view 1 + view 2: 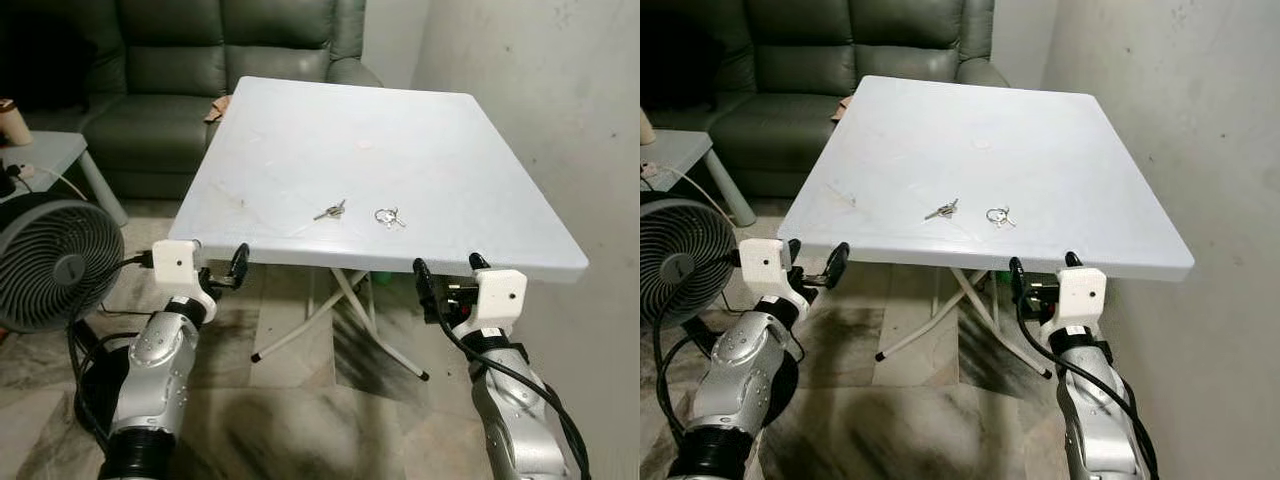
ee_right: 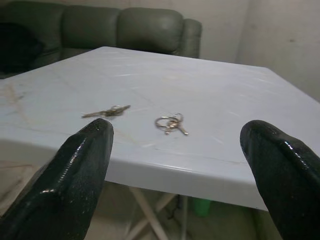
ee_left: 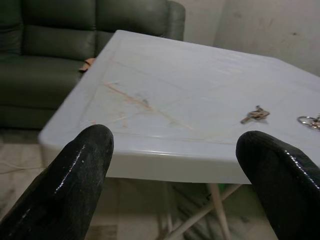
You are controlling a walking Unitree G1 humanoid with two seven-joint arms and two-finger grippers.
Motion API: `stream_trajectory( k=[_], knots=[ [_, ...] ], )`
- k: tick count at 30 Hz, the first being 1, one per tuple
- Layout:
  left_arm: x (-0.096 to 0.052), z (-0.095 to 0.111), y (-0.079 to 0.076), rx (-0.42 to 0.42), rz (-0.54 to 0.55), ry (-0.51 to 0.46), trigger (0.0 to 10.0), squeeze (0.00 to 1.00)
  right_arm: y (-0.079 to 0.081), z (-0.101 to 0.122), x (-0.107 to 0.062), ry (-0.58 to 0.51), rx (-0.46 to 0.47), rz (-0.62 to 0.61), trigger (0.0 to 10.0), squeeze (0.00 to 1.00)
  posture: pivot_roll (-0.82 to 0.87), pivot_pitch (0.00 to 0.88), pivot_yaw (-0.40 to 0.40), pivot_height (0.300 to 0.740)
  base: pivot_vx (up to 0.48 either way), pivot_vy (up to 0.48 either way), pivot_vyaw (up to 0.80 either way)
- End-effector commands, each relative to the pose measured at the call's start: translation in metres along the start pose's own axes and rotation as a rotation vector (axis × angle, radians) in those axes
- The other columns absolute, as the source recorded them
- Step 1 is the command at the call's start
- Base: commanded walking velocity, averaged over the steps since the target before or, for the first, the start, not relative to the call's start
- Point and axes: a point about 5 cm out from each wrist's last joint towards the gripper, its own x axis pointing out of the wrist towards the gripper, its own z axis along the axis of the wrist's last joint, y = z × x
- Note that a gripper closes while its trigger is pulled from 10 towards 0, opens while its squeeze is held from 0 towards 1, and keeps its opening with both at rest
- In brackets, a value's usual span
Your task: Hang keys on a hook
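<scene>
Two key sets lie near the front of a white folding table [image 1: 420, 140]. The brass keys [image 1: 331, 210] are on the left, the silver ring with keys [image 1: 388, 217] a little to their right. My left gripper [image 1: 222, 272] is open just before the table's front left corner, above the level of the top. My right gripper [image 1: 447, 280] is open before the front edge and above its level, right of the silver ring. From the right wrist, the brass keys [image 2: 106, 112] and silver ring [image 2: 170, 123] lie ahead between the fingers [image 2: 75, 175]. The left wrist view has the brass keys [image 3: 255, 114] far off to one side.
A dark green sofa [image 1: 200, 70] stands behind the table. A round floor fan [image 1: 50, 262] with cables sits at the left, beside a small grey side table [image 1: 45, 152]. A plastered wall [image 1: 560, 90] runs along the right. The table's crossed legs [image 1: 340, 320] stand on tiled floor.
</scene>
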Motion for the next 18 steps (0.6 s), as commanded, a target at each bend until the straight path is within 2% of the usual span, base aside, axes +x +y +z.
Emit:
stream_trajectory(
  k=[1,7,18],
  knots=[
    [0.001,0.006,0.001,0.004,0.001,-0.012,10.0,0.0,-0.001,0.001,0.003,0.004,0.001,0.005,10.0,0.0,0.11,0.002,-0.066,0.74,0.0,0.0,0.0],
    [0.008,0.009,0.0,-0.004,0.001,-0.015,10.0,0.0,-0.002,0.002,0.002,-0.003,0.0,-0.007,10.0,0.0,0.11,0.001,-0.059,0.74,0.0,0.0,0.0],
    [0.018,0.011,-0.011,-0.004,-0.045,-0.009,10.0,0.0,-0.008,0.002,-0.003,-0.013,0.002,-0.048,10.0,0.0,0.06,0.0,-0.026,0.74,0.0,0.0,0.0]
  ],
)
